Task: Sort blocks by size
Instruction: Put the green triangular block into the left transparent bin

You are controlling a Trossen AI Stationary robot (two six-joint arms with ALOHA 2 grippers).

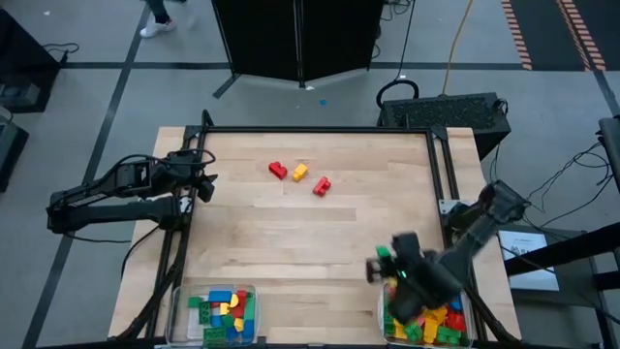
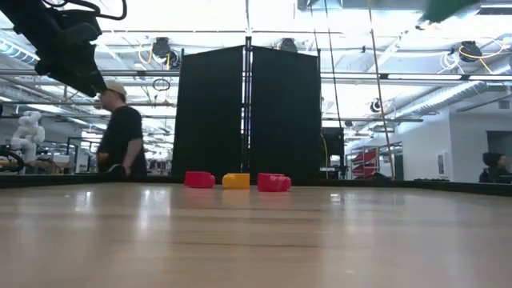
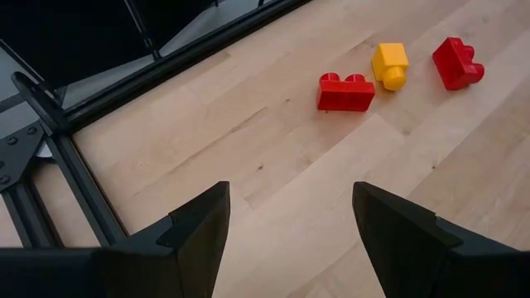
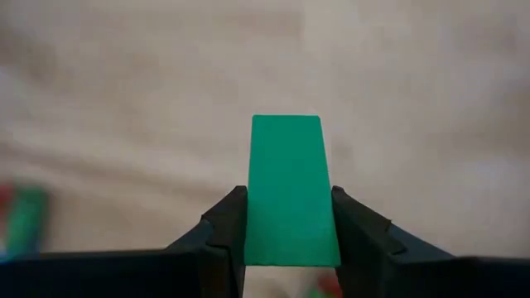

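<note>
Two red blocks (image 1: 278, 171) (image 1: 322, 186) and a yellow block (image 1: 300, 172) lie on the far middle of the wooden table; they also show in the left wrist view (image 3: 345, 91). My right gripper (image 1: 381, 267) is near the table's near right, shut on a green block (image 4: 290, 190). My left gripper (image 3: 290, 223) is open and empty at the table's far left edge, above the wood. My right gripper pinches the green block between its two fingers, one on each long side (image 4: 248, 223). The block reaches forward past the fingertips and is lifted clear of the table.
A clear bin (image 1: 225, 315) with mixed blocks stands at the near left, another (image 1: 431, 320) at the near right under my right arm. A black frame rail (image 1: 320, 131) runs round the table. A person (image 2: 120, 132) stands beyond the far edge.
</note>
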